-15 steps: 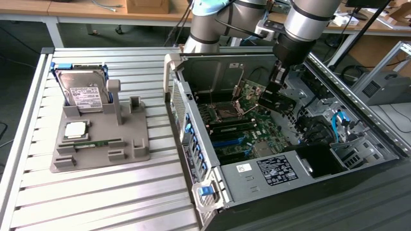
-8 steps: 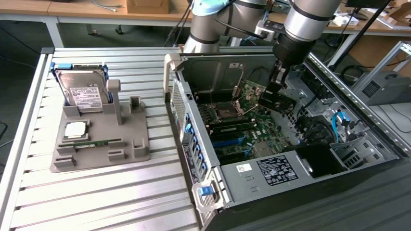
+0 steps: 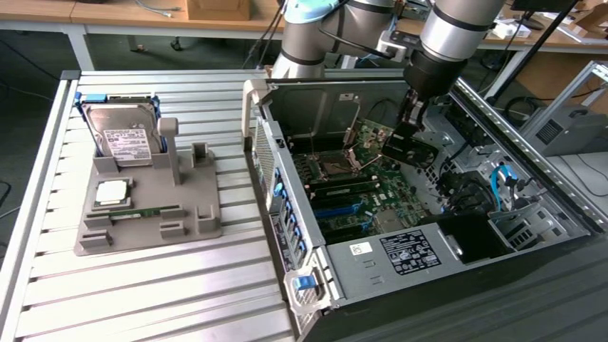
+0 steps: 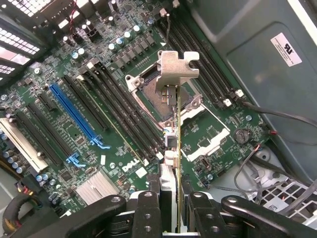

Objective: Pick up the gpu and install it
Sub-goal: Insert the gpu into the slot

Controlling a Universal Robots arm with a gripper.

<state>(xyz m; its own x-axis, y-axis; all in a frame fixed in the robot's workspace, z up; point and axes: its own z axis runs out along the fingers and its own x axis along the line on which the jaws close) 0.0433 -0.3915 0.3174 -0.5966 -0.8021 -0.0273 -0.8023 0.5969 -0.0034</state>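
My gripper (image 3: 411,122) hangs inside the open computer case (image 3: 334,263), shut on the gpu (image 3: 405,151). The card is held above the green motherboard (image 3: 366,196), toward the case's rear wall. In the wrist view the gpu (image 4: 175,116) appears edge-on between my gripper's (image 4: 177,210) two black fingers, with its silver bracket (image 4: 177,64) at the far end. Below the card lie the empty CPU socket (image 4: 143,82) and the long black slots; a blue slot (image 4: 74,111) runs off to one side. Whether the card touches the board I cannot tell.
On the slatted metal table at the exterior view's left stands a grey holder (image 3: 195,214) with a silver hard drive (image 3: 122,139), a CPU chip (image 3: 111,191) and a green memory stick (image 3: 138,211). Cables and a drive cage (image 3: 517,221) crowd the case's right side.
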